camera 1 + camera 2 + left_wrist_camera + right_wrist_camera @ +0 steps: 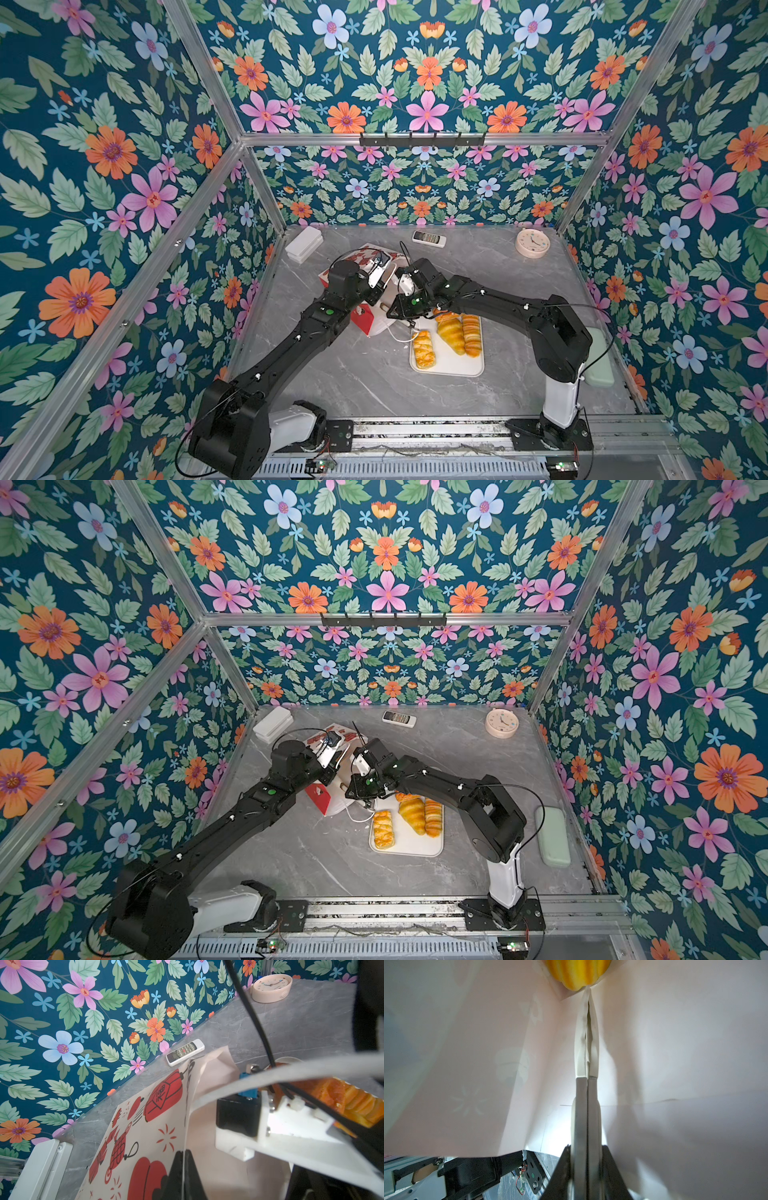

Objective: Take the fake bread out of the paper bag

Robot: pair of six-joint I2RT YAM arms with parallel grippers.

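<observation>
The paper bag [371, 254] [318, 798], white with red lantern prints, lies on its side at mid table. My left gripper [184, 1152] is shut on the bag's printed wall [145, 1126] at the mouth and holds it up. My right gripper [586, 1147] reaches deep inside the bag, its jaws shut on long metal tongs with pale tips. One striped yellow piece of fake bread [577, 974] sits at the bag's far end, just beyond those tips. Four pieces lie on the white tray [449, 368]: a plaited one [424, 350], a croissant [451, 332], a ridged loaf [471, 334] and an orange-brown one partly hidden by my right arm.
A remote [429, 238], a round clock [532, 243] and a white box [304, 245] sit along the back edge. A pale green case [598, 357] lies at the right edge. The bag's white cord handle [397, 336] trails next to the tray.
</observation>
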